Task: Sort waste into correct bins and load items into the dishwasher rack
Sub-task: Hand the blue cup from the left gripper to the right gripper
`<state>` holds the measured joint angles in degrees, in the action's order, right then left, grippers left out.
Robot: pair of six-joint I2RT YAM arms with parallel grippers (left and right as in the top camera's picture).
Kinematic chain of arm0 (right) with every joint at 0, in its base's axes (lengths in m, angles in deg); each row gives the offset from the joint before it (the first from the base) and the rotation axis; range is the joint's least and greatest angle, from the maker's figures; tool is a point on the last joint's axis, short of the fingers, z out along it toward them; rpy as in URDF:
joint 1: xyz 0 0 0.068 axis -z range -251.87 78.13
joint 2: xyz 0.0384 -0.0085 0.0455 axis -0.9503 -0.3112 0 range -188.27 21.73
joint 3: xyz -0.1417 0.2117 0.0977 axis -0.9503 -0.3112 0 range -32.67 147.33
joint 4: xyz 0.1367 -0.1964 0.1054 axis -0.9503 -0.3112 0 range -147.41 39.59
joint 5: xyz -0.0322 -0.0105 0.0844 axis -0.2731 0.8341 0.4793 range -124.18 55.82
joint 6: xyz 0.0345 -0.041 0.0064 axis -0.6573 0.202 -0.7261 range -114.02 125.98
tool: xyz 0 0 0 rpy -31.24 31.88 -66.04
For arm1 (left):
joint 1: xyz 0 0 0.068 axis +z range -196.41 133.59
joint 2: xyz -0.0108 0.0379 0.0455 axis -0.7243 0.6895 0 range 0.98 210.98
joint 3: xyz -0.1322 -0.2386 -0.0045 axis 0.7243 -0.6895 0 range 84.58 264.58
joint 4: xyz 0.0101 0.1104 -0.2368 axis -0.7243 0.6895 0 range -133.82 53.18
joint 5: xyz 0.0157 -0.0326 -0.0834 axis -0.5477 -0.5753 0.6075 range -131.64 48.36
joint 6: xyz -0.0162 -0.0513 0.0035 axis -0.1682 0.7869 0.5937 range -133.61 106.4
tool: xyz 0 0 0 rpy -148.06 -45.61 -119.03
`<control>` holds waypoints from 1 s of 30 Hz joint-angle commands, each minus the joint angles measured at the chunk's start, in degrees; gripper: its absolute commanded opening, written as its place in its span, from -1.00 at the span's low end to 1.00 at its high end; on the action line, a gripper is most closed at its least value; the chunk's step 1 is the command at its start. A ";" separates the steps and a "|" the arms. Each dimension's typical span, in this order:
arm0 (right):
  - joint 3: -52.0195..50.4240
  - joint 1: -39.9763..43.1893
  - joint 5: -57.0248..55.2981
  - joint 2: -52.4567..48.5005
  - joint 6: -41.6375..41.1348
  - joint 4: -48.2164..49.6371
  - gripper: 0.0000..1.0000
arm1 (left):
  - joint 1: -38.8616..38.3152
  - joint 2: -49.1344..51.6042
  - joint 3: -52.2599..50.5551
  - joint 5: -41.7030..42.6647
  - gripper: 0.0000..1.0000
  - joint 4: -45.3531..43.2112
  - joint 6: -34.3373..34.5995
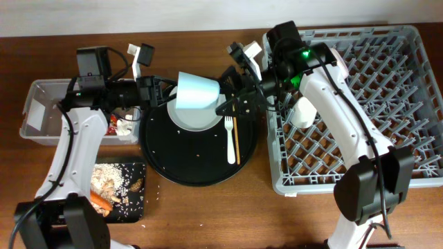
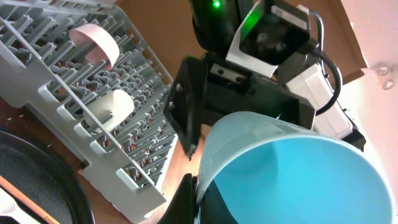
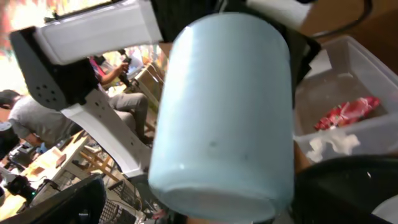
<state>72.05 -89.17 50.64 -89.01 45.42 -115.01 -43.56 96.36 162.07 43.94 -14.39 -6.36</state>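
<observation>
Two pincers were at the smooth light blue plastic cup (image 1: 197,93), upper middle of the overhead frame, above the pale round plate (image 1: 187,124). The left gripper (image 1: 173,93) pinched its rim, cup tipped sideways. The right gripper (image 1: 232,105) was spread wide beside it, probably ready to take it, because the big grey plastic dishwasher rack (image 1: 360,184) filled the frame's right side.

brown wood table (image 1: 208,214), pale wall (image 1: 104,14) along top of overhead frame. right wrist view, left side: seated person in grey (image 3: 31,124), wooden desks (image 3: 46,163), bright light upper left.
</observation>
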 commanded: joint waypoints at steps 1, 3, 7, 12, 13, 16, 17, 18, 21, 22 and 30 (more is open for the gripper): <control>0.07 -0.61 4.07 0.37 0.61 0.66 0.89 | -0.26 0.31 0.39 1.64 -1.00 0.02 -1.38; 0.07 -2.01 3.91 0.37 0.61 2.97 0.81 | -0.24 0.31 0.39 1.64 -1.00 0.02 -1.38; 0.07 -4.02 0.92 0.37 0.59 5.07 0.71 | -0.24 0.31 0.37 1.64 -1.00 0.02 -1.79; 0.07 -4.24 1.75 0.37 0.61 6.23 0.99 | -0.24 0.31 0.37 1.62 -1.00 0.02 -1.81; 0.07 -4.24 1.57 0.37 0.61 6.23 0.79 | -0.24 0.31 0.37 1.64 -1.00 0.02 -1.81; 0.07 -4.22 1.68 0.37 0.59 8.48 0.22 | -0.24 0.31 0.37 1.64 -1.00 0.02 -1.84; 0.07 -4.07 2.23 0.37 0.59 8.83 0.22 | -0.24 0.31 0.37 1.46 -1.00 0.02 -1.84; 0.07 -4.00 3.34 0.37 0.61 9.07 0.22 | -0.24 0.31 0.37 1.40 -1.00 0.02 -1.84; 0.09 -3.96 4.11 0.37 0.59 9.60 0.38 | -0.24 0.31 0.33 0.13 -1.00 0.17 -1.81; 0.42 -3.96 4.09 0.37 0.59 9.64 0.45 | -0.24 0.31 0.33 0.13 -1.00 0.20 -1.81; 2.12 -3.96 4.11 0.44 -7.48 15.58 0.49 | -0.24 0.31 0.33 -1.18 -1.00 0.24 -1.84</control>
<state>71.99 -92.42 49.72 -89.23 43.39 -102.99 -43.78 96.36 162.12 46.22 -14.23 -7.82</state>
